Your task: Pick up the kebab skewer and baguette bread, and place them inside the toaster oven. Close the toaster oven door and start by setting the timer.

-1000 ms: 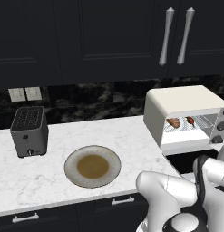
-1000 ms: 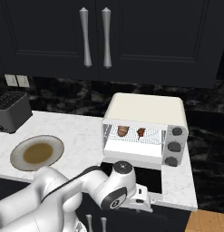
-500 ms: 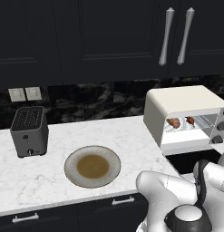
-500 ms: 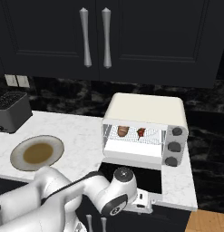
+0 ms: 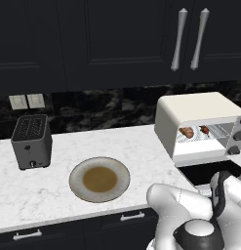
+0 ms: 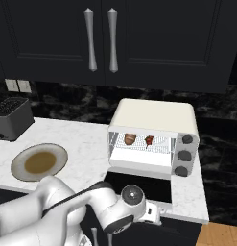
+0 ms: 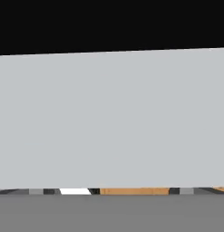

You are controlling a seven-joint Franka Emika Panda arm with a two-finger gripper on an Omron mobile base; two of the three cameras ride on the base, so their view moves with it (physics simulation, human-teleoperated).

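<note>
Arm sank lower; rounded toaster oven (image 6: 153, 115) (cream) open.

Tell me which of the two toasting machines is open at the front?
The cream-white boxy toaster oven on the right; its inside rack shows food. The dark grey slot toaster has only top slots.

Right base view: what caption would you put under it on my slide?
Baguette bread and kebab skewer sit inside the toaster oven, its door folded down open.
</note>
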